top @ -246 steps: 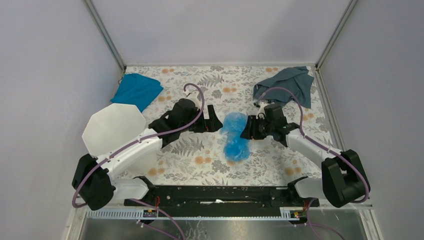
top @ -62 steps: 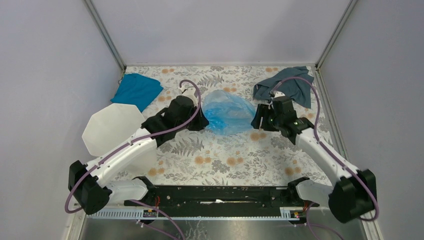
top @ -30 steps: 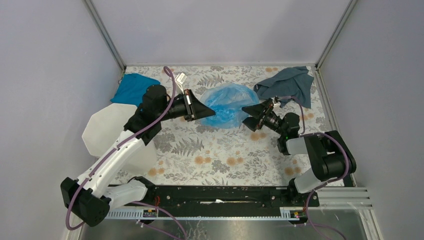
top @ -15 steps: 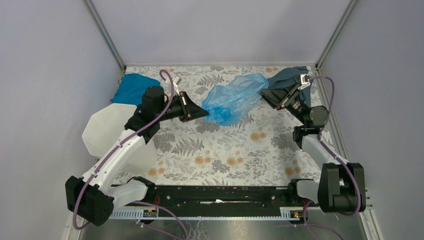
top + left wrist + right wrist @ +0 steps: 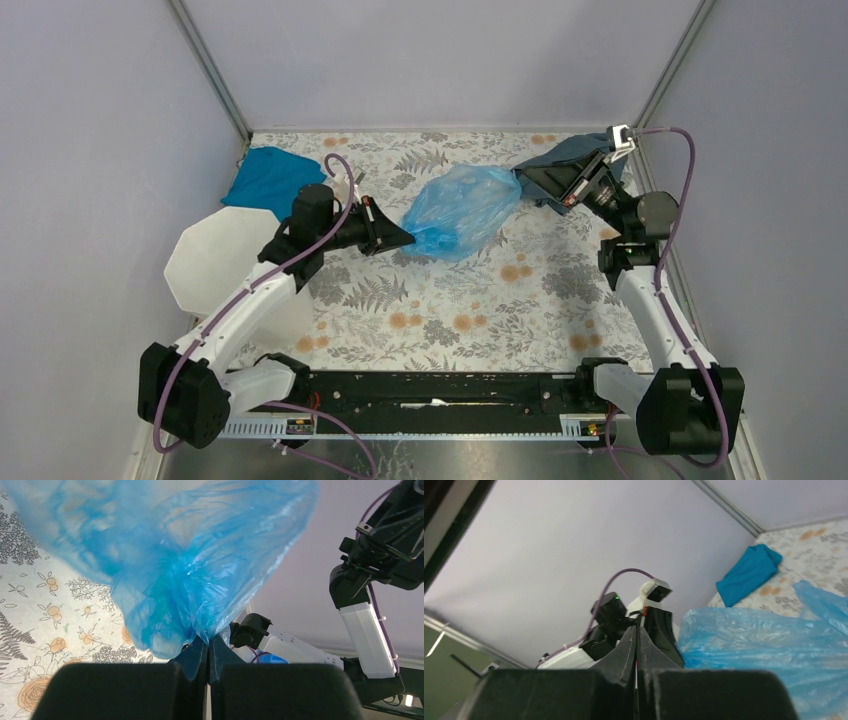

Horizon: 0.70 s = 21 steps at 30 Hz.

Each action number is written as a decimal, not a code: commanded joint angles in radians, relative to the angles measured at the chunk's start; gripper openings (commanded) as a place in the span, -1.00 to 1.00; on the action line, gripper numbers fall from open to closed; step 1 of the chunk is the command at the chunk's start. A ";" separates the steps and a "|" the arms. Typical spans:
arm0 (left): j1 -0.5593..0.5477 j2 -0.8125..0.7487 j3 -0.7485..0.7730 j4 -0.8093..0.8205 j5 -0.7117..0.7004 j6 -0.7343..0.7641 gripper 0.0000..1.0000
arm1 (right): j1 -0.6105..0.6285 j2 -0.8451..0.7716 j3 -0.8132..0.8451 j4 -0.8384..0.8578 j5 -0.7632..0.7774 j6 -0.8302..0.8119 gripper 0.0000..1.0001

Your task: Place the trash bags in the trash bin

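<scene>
The trash bag [image 5: 462, 208], thin translucent light-blue film, hangs billowed above the middle of the table. My left gripper [image 5: 407, 238] is shut on its lower left end; in the left wrist view the bag [image 5: 200, 555] bunches right at the pinched fingertips of that gripper [image 5: 208, 644]. My right gripper [image 5: 519, 179] sits at the bag's upper right end, shut. In the right wrist view nothing shows between the closed fingers of the right gripper [image 5: 635, 630], and the bag [image 5: 754, 645] lies off to their right. The white octagonal trash bin [image 5: 222, 255] stands at the left, beside the left arm.
A teal-blue cloth [image 5: 272, 180] lies at the back left, beyond the bin. A grey-blue cloth [image 5: 572, 152] lies at the back right, partly under the right gripper. Grey walls close in the floral table [image 5: 470, 320] on three sides.
The right arm swung up and back to the right and its jaws closed. The bag was drawn out toward the back right. The left gripper closed on the bag, shifting slightly.
</scene>
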 commanded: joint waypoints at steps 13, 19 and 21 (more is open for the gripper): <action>-0.151 0.040 -0.070 0.019 -0.184 0.124 -1.00 | 0.044 0.162 0.014 -0.889 0.070 -0.744 0.52; -0.378 0.088 0.316 -0.263 -0.661 0.333 -1.00 | 0.146 0.115 0.037 -0.977 0.291 -0.801 0.71; -0.422 0.118 0.428 -0.327 -0.833 0.420 -1.00 | 0.146 0.107 0.086 -1.046 0.346 -0.838 0.73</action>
